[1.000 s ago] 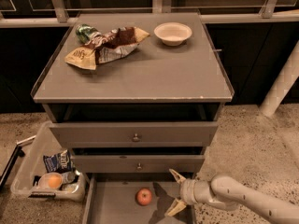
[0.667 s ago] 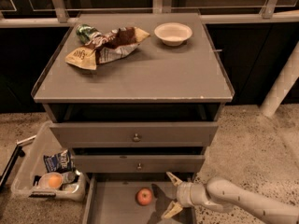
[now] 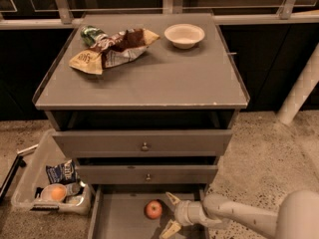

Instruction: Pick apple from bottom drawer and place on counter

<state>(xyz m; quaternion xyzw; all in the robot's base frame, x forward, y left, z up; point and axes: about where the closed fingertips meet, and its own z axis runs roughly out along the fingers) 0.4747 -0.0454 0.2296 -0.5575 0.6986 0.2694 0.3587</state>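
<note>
The small red apple lies on the floor of the open bottom drawer, near its middle. My gripper is inside the drawer just right of the apple, fingers spread open toward it, one tip above and one below, not touching it. The white arm reaches in from the lower right. The grey counter above carries other items.
On the counter lie crumpled snack bags at back left and a white bowl at back right. Two knobbed drawers stand partly open above the bottom one. A clear bin with an orange fruit sits on the floor at left.
My gripper has moved left, closer to the apple, with its fingers still open. The apple has not moved.
</note>
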